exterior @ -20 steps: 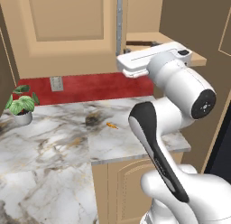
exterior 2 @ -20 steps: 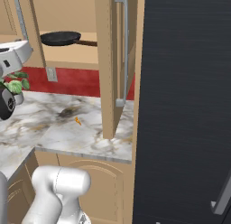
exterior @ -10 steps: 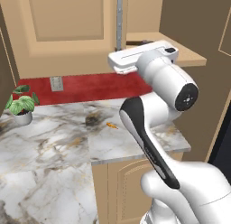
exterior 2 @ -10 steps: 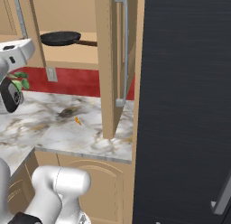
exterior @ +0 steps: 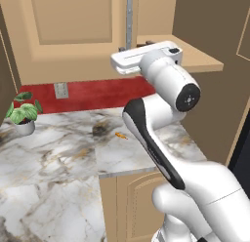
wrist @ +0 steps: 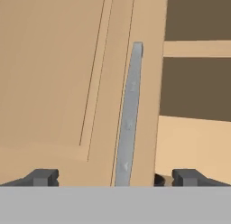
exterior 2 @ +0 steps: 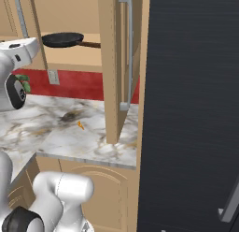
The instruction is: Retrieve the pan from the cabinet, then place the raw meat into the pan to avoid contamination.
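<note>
The pan (exterior 2: 63, 39) is round and black, and it rests on the cabinet's wooden shelf (exterior 2: 88, 52) with its brown handle pointing right. The cabinet's right door (exterior 2: 112, 72) stands open; its left door (exterior: 73, 26) is closed. My gripper (wrist: 116, 179) is open, with its two dark fingertips (wrist: 43, 178) set wide apart. It faces the left door's silver bar handle (wrist: 128, 123), which runs up between them. The white hand (exterior: 146, 58) hovers level with the shelf (exterior: 195, 55), in front of the left door. The raw meat is on the counter.
A marble counter (exterior: 58, 158) runs below the cabinet, with the small orange bit (exterior: 119, 135) of raw meat on it and a potted plant (exterior: 22, 111) at its left. The red backsplash carries a wall outlet (exterior: 61, 90). A tall black appliance (exterior 2: 186, 109) stands at the right.
The hand has moved forward toward the closed door's handle. The jaws have stayed wide open, and the pan has not moved.
</note>
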